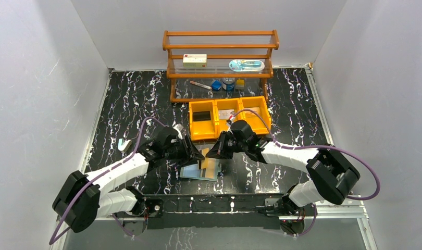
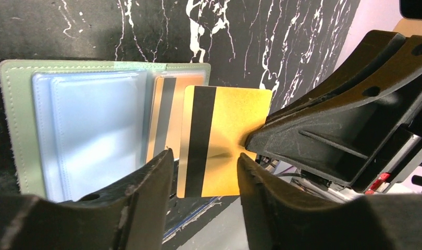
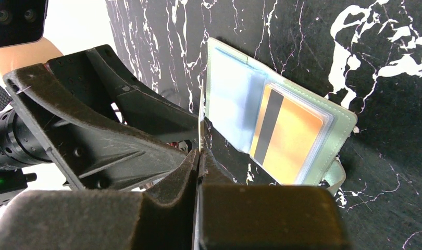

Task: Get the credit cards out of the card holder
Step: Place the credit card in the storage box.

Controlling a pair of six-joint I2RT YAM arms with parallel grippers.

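Card holder point(image 2: 21, 130) lies open flat on tabletop point(image 2: 94, 31), orange-tan card point(image 3: 287, 140) in its pocket; right gripper point(image 3: 200, 156) pinches gold card point(image 2: 227, 140) by its edge, apparently free of the pocket; left gripper point(image 2: 205, 162) is released, astride that card, probably to receive it.

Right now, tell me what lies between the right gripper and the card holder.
A gold card, pinched by the right gripper, fills the gap to the card holder, shown in the left wrist view.

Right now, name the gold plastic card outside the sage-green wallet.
The gold card in the jaws of the right gripper; the other card sits inside the sage-green wallet.
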